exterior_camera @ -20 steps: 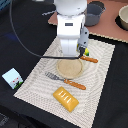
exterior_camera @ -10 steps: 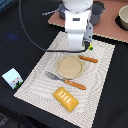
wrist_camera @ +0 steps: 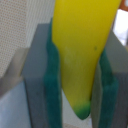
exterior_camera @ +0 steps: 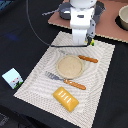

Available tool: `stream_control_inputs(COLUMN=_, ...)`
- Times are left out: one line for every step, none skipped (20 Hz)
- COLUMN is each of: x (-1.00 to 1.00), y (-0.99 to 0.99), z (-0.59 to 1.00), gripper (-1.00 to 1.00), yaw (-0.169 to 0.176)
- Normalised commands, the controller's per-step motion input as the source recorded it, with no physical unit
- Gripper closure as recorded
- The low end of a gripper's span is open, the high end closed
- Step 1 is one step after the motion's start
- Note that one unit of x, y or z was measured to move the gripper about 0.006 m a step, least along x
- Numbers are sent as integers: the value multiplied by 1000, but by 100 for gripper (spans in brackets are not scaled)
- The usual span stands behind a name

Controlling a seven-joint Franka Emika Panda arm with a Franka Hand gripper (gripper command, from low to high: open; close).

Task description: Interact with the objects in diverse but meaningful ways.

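Observation:
My gripper (exterior_camera: 84, 42) hangs over the far edge of the striped placemat (exterior_camera: 40, 75), shut on the yellow banana (wrist_camera: 82, 50). In the wrist view the green pads (wrist_camera: 53, 75) press the banana from both sides, and its green tip ends between them. In the exterior view only a bit of the banana (exterior_camera: 91, 41) shows beside the hand. The yellow-orange slab (exterior_camera: 66, 99) lies at the mat's near edge. The pale blue carton (exterior_camera: 12, 78) stands on the black table at the exterior view's left. A grey saucepan (exterior_camera: 64, 11) is partly hidden behind the arm. The tube is out of view.
A tan round plate (exterior_camera: 70, 66) lies mid-mat, with an orange-handled knife (exterior_camera: 85, 58) beyond it and an orange-handled fork (exterior_camera: 67, 81) in front. A brown board (exterior_camera: 110, 27) at the back holds a large cream pot (exterior_camera: 123, 17).
The arm has moved toward the back and the exterior view's right, off the plate to the mat's far edge, with the banana still in the gripper.

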Motion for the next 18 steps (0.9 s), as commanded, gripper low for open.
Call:
stream_control_inputs(x=-423, y=357, z=-331, gripper=100, yaw=-12)
stream_control_inputs(x=-403, y=314, z=-309, gripper=100, yaw=-16)
stream_control_inputs(x=-289, y=246, z=-246, gripper=100, yaw=-11)
stream_control_inputs(x=-111, y=174, z=-154, gripper=100, yaw=0)
stream_control_inputs(x=-9, y=123, z=-111, gripper=-100, yaw=0)
stream_control_inputs(x=0, y=43, z=-9, gripper=-100, yaw=0)
stream_control_inputs(x=9, y=0, z=0, gripper=-100, yaw=0)
stream_control_inputs(x=0, y=-9, z=0, gripper=-100, yaw=0)
stream_control_inputs(x=-37, y=0, z=194, gripper=-100, yaw=0)
stream_control_inputs(x=-149, y=0, z=357, gripper=-100, yaw=-11)
stream_control_inputs(x=-246, y=14, z=540, gripper=-100, yaw=-21)
stream_control_inputs(x=-309, y=26, z=671, gripper=-100, yaw=-23)
stream_control_inputs(x=-371, y=23, z=783, gripper=-100, yaw=-25)
stream_control_inputs(x=-386, y=54, z=831, gripper=-100, yaw=-35)
stream_control_inputs(x=-414, y=43, z=900, gripper=-100, yaw=-39)
stream_control_inputs(x=-466, y=29, z=977, gripper=-100, yaw=-45)
stream_control_inputs(x=-591, y=0, z=963, gripper=-100, yaw=-68)
stream_control_inputs(x=-683, y=-243, z=889, gripper=-100, yaw=-79)
